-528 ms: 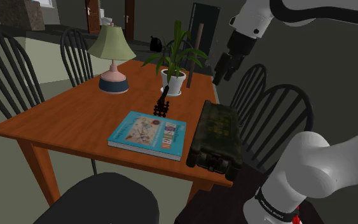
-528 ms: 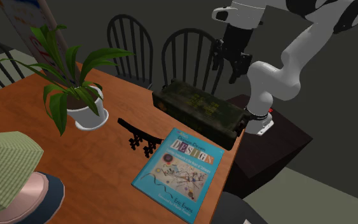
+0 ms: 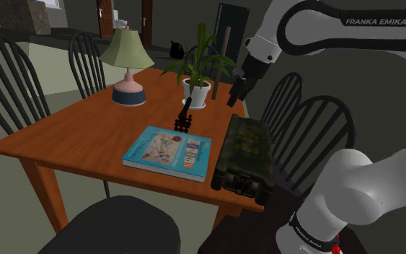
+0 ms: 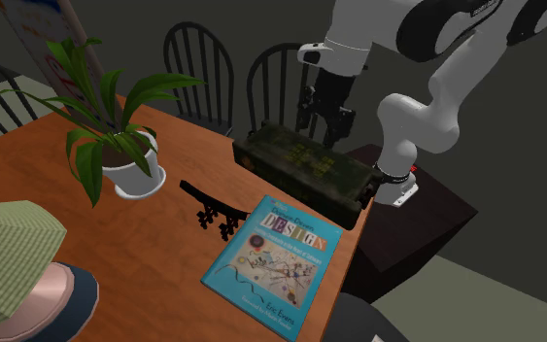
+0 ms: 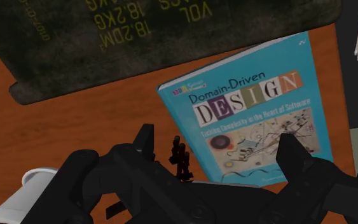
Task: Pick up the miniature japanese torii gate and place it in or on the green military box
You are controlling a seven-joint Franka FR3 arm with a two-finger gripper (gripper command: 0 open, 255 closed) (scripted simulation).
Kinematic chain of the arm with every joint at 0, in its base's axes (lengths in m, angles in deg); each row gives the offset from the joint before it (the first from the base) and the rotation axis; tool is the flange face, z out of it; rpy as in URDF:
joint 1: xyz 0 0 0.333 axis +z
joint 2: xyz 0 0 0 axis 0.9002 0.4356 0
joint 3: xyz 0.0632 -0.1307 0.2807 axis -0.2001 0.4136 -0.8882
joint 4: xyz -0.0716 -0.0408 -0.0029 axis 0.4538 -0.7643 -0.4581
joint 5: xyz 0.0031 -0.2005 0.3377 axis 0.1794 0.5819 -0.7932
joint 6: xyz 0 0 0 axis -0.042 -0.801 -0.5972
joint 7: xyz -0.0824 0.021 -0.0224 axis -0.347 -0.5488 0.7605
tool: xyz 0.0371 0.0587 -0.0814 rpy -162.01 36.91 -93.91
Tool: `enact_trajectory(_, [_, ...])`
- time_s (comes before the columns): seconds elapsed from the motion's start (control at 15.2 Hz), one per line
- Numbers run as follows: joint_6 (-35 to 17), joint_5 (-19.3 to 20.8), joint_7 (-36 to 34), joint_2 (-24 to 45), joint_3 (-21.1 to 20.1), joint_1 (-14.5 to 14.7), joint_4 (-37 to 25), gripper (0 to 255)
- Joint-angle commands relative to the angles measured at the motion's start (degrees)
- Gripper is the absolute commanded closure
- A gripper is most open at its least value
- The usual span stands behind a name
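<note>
Compared with half a second ago, the pincer [image 3: 234, 94] is found lower and further toward the shoulder view's left, closer to the box; the gate, the book and the box are left where they were. Its two black fingers [image 5: 144, 145] are seen standing apart, released, and nothing is clasped between them. It is pointed down at the table [image 3: 71, 137] and is held in the air above the far end of the dark green box [image 3: 246, 146], which is not touched. The wrist is bent downward from a white forearm that is stretched across the top of the shoulder view from the right, and the lower links are raised from the stand at that view's lower right.

The small black gate [image 3: 185, 115] is set on the table between the white pot [image 3: 196, 92] of the plant and the far edge of the blue book [image 3: 169, 151]. It is placed just beside the book and apart from the box. In the second exterior view its long top beam is laid along a line from the pot toward the book's corner, with the legs seen beneath it. In the shoulder view the beam is pointed away from the camera, toward the plant. Whether it is fully upright cannot be told. In the wrist view it is seen past the fingers, at the book's corner, untouched.
</note>
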Motion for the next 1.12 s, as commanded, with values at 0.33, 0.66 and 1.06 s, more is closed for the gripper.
enact_trajectory(0.33, [-17.8,0.2,8.4,11.2,4.5,1.5,3.1,0])
enact_trajectory(0.66, [-29.2,-1.9,15.4,21.5,8.0,3.8,1.9,0])
enact_trajectory(1.06, [-40.2,-10.0,27.3,35.5,12.4,8.0,-3.1,0])
